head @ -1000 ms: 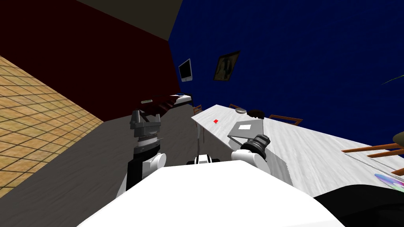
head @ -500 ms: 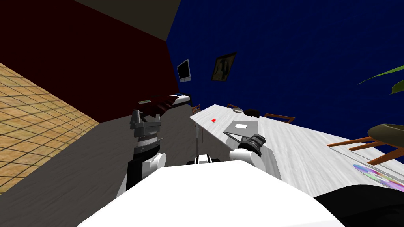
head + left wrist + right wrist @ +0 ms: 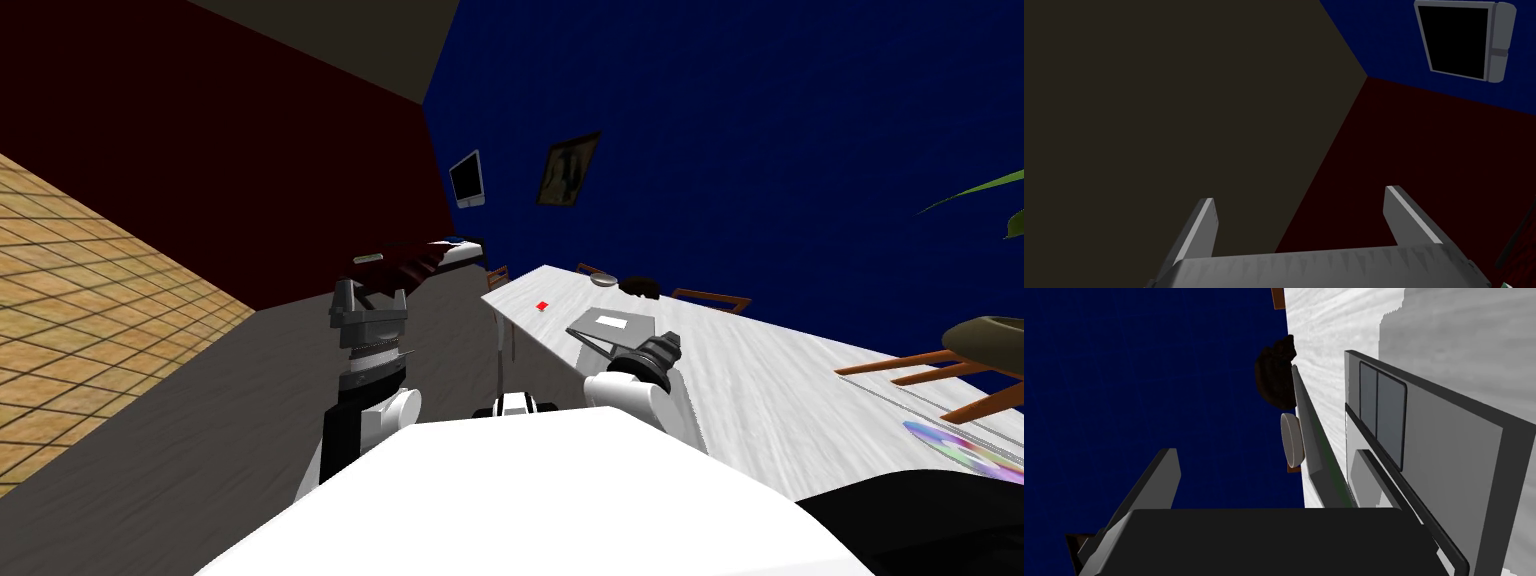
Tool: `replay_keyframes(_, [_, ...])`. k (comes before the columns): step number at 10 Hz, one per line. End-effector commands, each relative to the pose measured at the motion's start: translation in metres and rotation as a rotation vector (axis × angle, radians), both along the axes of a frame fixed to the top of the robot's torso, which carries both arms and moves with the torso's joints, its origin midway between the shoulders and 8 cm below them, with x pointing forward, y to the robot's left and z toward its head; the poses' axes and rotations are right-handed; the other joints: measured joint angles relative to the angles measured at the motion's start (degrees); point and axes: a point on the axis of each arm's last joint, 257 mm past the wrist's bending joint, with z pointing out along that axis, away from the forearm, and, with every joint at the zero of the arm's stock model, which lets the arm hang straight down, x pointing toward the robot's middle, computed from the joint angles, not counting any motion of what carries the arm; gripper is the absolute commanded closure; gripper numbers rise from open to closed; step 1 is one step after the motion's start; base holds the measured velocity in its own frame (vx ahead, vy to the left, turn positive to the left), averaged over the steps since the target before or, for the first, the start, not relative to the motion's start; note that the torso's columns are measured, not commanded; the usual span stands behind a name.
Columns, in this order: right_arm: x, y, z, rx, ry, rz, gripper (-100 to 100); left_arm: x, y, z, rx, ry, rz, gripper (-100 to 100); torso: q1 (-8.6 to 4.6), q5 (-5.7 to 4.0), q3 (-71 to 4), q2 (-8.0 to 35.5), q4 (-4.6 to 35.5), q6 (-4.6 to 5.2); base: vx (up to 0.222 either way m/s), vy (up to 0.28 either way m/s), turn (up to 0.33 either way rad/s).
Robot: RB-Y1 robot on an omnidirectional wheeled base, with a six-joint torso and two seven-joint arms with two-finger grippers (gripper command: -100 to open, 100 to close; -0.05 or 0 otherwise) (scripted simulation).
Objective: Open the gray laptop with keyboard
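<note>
Compared with half a second ago, the right arm has edged its hand slightly forward over the long, white, grey-grained tabletop (image 3: 760, 390). The flat grey laptop (image 3: 610, 322) has stayed where it was, near the tabletop's near edge and directly ahead of that hand.

In the head view the laptop looks partly open, its two halves parted in a narrow wedge. In the right wrist view the right gripper (image 3: 1265, 455) has its jaws spread wide. One thin grey half of the laptop stands edge-on between them, not visibly pinched. The other half, dark-bordered with grey panels, lies just outside one finger. Which half is the lid is hard to tell.

A shallow grey dish (image 3: 1291, 440) and a dark lumpy object (image 3: 1276, 378) sit further along the tabletop, well apart from the laptop.

The left gripper (image 3: 1299, 195) is raised over the dark floor, away from the tabletop, jaws open and empty.

The lift probably goes best if the thin edge stays centred between the jaws. The hand should swing in an arc around the hinge, not push straight, so the base does not slide toward the dish.
</note>
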Motion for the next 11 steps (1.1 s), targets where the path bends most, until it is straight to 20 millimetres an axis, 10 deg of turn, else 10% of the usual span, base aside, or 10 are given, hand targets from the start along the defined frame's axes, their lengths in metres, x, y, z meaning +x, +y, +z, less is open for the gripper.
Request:
replay_keyframes(1, [-0.003, 0.0, 0.015, 0.0, 0.001, -0.003, -100, 0.0, 0.0, 0.0, 0.0, 0.0, 0.0, 0, -0.03, -0.01, 0.0, 0.0, 0.0, 0.0, 0.004, -0.003, 0.014])
replay_keyframes(5, [-0.005, 0.0, 0.026, 0.004, 0.001, -0.004, -100, 0.0, 0.0, 0.0, 0.0, 0.0, 0.0, 0, 0.01, 0.0, 0.0, 0.0, 0.0, 0.0, 0.002, -0.003, 0.009])
replay_keyframes(6, [-0.006, 0.0, 0.026, 0.004, 0.004, -0.004, 0, 0.0, 0.0, 0.0, 0.0, 0.0, 0.0, 0, -0.01, -0.03, 0.0, 0.0, 0.0, 0.0, 0.0, 0.0, 0.0])
replay_keyframes(11, [-0.005, 0.0, 0.027, 0.002, 0.001, -0.002, 0, 0.0, 0.0, 0.0, 0.0, 0.0, 0.0, 0, -0.07, -0.07, 0.0, 0.0, 0.0, 0.0, 0.0, 0.0, 0.0])
